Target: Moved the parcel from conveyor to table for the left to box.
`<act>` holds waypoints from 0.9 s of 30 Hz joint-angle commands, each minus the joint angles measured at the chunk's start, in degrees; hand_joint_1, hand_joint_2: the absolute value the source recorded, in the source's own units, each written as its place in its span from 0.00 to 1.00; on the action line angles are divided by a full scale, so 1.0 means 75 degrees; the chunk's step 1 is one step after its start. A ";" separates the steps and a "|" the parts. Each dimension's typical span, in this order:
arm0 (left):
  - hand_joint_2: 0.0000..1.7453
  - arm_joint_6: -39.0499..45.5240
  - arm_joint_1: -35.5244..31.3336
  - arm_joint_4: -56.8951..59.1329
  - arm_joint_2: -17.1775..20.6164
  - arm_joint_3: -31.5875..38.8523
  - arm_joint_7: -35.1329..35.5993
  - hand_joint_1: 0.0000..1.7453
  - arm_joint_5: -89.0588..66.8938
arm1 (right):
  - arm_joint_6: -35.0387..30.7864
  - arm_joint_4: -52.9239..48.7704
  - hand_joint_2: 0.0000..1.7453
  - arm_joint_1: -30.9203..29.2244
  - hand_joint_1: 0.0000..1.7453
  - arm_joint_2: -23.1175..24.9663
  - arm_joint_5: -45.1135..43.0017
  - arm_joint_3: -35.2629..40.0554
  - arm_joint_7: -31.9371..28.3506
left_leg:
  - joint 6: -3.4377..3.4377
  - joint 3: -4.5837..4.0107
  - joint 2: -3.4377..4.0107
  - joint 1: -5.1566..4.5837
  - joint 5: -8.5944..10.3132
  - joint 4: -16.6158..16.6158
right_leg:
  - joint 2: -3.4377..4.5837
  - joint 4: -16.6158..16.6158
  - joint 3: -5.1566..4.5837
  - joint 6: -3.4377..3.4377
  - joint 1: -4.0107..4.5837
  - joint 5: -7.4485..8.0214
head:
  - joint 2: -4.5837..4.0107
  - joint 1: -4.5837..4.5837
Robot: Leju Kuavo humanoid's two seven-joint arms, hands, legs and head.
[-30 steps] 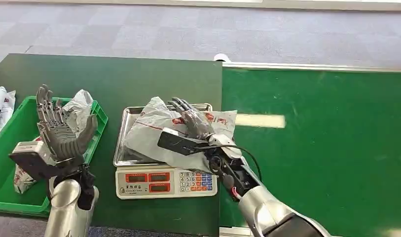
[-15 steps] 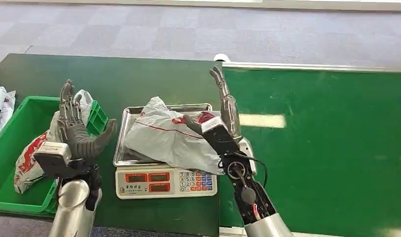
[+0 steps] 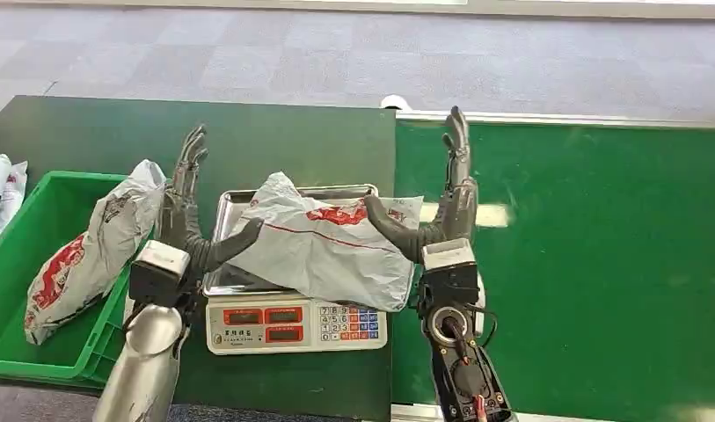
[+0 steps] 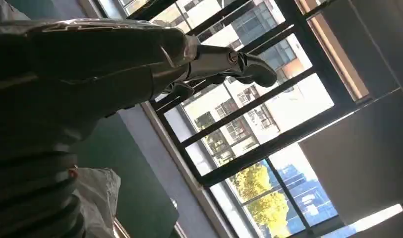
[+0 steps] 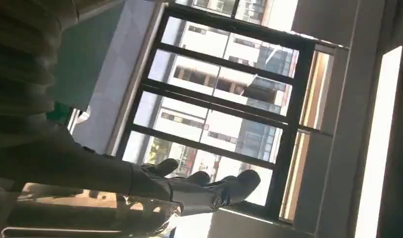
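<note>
The parcel (image 3: 323,246) hides most of the scale's tray (image 3: 226,264).

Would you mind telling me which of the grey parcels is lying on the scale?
The grey parcel between both robot hands, spread over the scale's steel tray; the other parcel leans inside the green bin.

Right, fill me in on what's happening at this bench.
A grey parcel lies on the tray of a weighing scale. The left robot hand and right robot hand stand upright on either side of it, fingers apart, thumbs toward the parcel, neither gripping it. Another parcel lies in the green bin.
</note>
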 commanded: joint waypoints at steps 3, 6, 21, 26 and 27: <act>1.00 -0.0173 -0.2059 0.3888 0.0004 -0.1774 0.0875 0.00 -0.1832 | -0.0179 -0.0788 1.00 0.0223 0.00 -0.0625 0.0174 0.0692 0.0075 | 0.0009 0.0003 -0.0036 0.0000 0.0009 -0.0004 | -0.0040 -0.0005 0.0022 -0.0009 0.0003 -0.0002 | 0.0000 0.0000; 1.00 -0.0084 -0.2134 0.4085 -0.0058 -0.1793 0.0808 0.00 -0.1832 | -0.0200 -0.0775 1.00 0.0223 0.00 -0.0628 0.0162 0.0723 0.0068 | 0.0010 0.0014 -0.0041 0.0000 0.0011 -0.0007 | -0.0043 -0.0010 0.0030 -0.0011 0.0002 0.0000 | 0.0000 0.0003; 1.00 -0.0632 -0.2552 0.4990 -0.0208 -0.2125 0.0994 0.00 -0.1837 | -0.0253 -0.0660 1.00 0.0102 0.00 -0.0661 0.0108 0.0874 0.0028 | 0.0010 0.0011 -0.0007 0.0001 0.0005 -0.0004 | -0.0011 -0.0007 0.0018 -0.0015 0.0005 0.0007 | 0.0000 0.0000; 1.00 -0.0236 -0.3186 0.7366 -0.0827 -0.2898 0.1276 0.00 -0.2476 | -0.0299 -0.0522 1.00 -0.0022 0.00 -0.0577 -0.0024 0.0965 0.0066 | 0.0015 0.0015 -0.0031 0.0001 0.0010 -0.0007 | -0.0032 -0.0013 0.0031 -0.0017 0.0005 0.0007 | 0.0000 0.0000; 1.00 -0.0113 -0.3241 0.7779 -0.0909 -0.3110 0.1354 0.00 -0.2709 | -0.0304 -0.0494 1.00 -0.0031 0.00 -0.0575 -0.0036 0.0968 0.0071 | 0.0013 0.0017 -0.0025 0.0000 0.0007 -0.0006 | -0.0022 -0.0012 0.0031 -0.0014 0.0004 0.0007 | 0.0000 0.0000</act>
